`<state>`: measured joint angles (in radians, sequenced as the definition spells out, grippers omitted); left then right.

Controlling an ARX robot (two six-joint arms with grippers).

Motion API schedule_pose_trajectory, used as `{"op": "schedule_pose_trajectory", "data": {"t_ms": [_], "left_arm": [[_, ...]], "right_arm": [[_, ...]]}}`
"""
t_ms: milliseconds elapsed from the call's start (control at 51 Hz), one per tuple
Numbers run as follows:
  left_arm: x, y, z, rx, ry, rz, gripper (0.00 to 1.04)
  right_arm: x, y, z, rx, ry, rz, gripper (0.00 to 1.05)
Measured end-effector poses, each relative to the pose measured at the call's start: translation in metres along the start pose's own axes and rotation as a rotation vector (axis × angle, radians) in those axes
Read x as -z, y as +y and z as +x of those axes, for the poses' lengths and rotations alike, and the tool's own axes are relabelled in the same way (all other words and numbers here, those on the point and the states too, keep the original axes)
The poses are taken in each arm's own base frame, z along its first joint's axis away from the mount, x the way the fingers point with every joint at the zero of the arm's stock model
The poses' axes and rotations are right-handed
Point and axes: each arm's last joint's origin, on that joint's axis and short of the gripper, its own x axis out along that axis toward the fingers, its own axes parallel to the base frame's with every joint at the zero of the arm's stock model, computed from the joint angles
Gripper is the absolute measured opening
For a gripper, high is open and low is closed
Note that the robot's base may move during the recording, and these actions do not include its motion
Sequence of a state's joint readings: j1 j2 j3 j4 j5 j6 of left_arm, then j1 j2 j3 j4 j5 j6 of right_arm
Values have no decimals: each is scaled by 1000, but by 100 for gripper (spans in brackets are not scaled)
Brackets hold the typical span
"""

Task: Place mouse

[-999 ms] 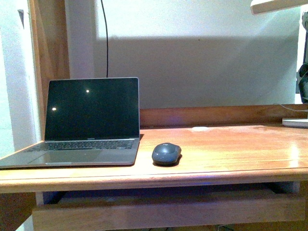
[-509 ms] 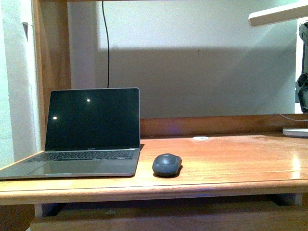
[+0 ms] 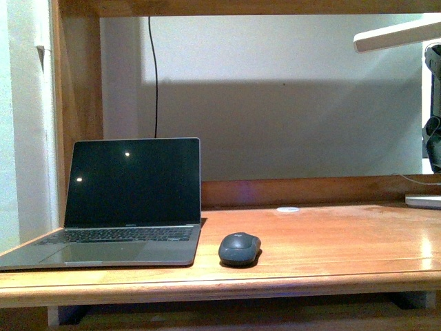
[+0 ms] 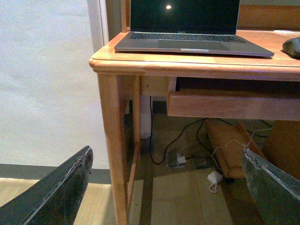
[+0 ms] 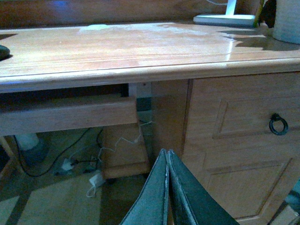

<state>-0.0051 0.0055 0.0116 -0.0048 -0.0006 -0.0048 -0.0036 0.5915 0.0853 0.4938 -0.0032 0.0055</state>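
1. Mouse: dark grey, domed, resting flat on the wooden desk near its front edge. From the laptop it sits at about 3 o'clock, just beside the base's right corner, not touching. No gripper is in contact with it
2. Laptop: open, screen dark with two small light reflections, placed at the desk's left end against the wooden side post
3. Left gripper: jaws spread wide, nothing between them; it sits below desk level, facing the desk's left leg and the cables on the floor. The mouse shows only as a sliver at the edge of this view
4. Right gripper: fingers pressed together, nothing held; it is low, in front of the drawer unit with a ring pull
5. White lamp base: on the desk's far right, at roughly 2 o'clock from the mouse and well apart from it
6. A small white disc lies near the back rail
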Motion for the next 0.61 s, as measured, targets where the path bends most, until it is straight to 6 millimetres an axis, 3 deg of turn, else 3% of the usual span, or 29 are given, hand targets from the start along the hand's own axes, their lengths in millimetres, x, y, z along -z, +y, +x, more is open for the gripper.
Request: {"op": "schedule_pose_trajectory", "data": {"t_ms": [607], "left_arm": [[0,0,0,0,0,0,97]], "right_arm": [[12,0,-21,1,-29,0,3]]}}
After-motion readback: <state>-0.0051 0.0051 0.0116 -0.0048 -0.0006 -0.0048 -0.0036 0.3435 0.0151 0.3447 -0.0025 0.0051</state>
